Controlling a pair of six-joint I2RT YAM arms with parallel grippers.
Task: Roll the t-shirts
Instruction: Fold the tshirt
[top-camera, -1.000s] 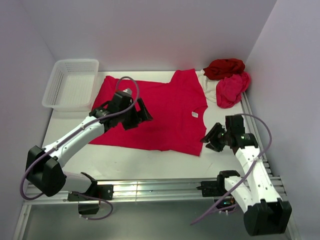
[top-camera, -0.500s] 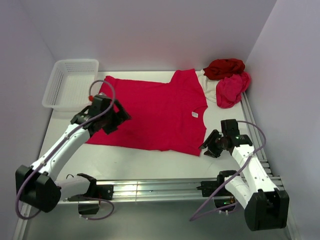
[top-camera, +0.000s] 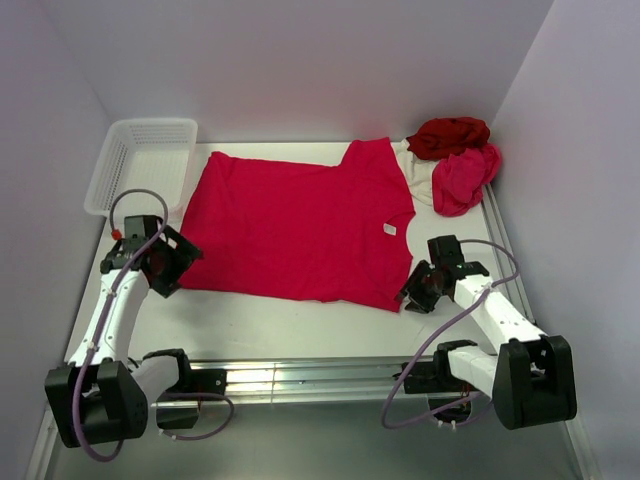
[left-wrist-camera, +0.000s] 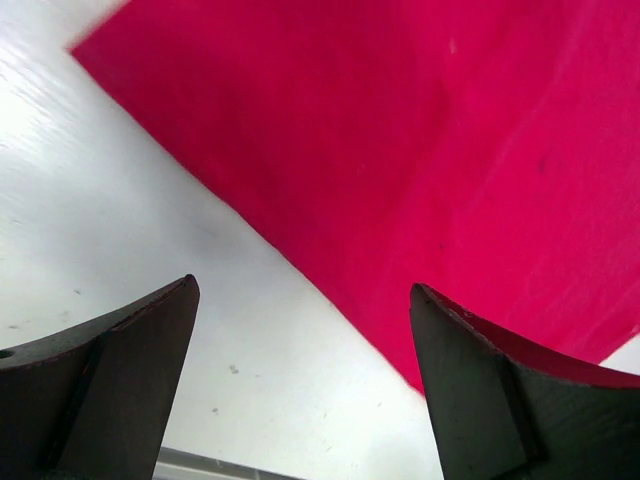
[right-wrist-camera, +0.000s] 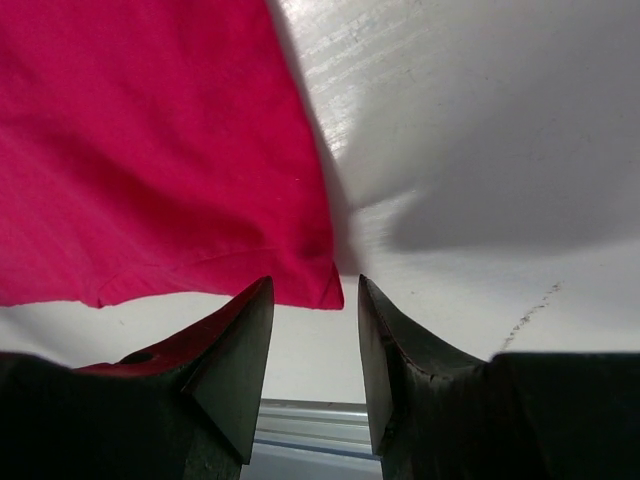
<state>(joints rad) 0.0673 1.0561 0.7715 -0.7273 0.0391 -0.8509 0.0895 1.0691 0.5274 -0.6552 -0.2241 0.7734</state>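
A bright crimson t-shirt (top-camera: 300, 220) lies spread flat mid-table. My left gripper (top-camera: 172, 262) is open and empty, at the shirt's near-left corner; in the left wrist view (left-wrist-camera: 302, 286) the shirt's edge (left-wrist-camera: 400, 130) runs diagonally between its wide-apart fingers. My right gripper (top-camera: 412, 293) is open, at the shirt's near-right corner; in the right wrist view (right-wrist-camera: 315, 282) that corner (right-wrist-camera: 200, 150) sits just beyond its fingertips, not pinched. A dark red tee (top-camera: 448, 135), a pink-red tee (top-camera: 462, 178) and a whitish tee (top-camera: 415, 172) lie bunched at the back right.
A white mesh basket (top-camera: 112, 170) stands at the back left, close behind my left arm. Walls close in on the left, back and right. A metal rail (top-camera: 300, 375) runs along the near table edge, also in the right wrist view (right-wrist-camera: 300, 425).
My left arm has drawn back off the shirt's middle to its near-left corner. My right gripper has shifted slightly nearer and left, onto the near-right corner. The shirt has not moved.
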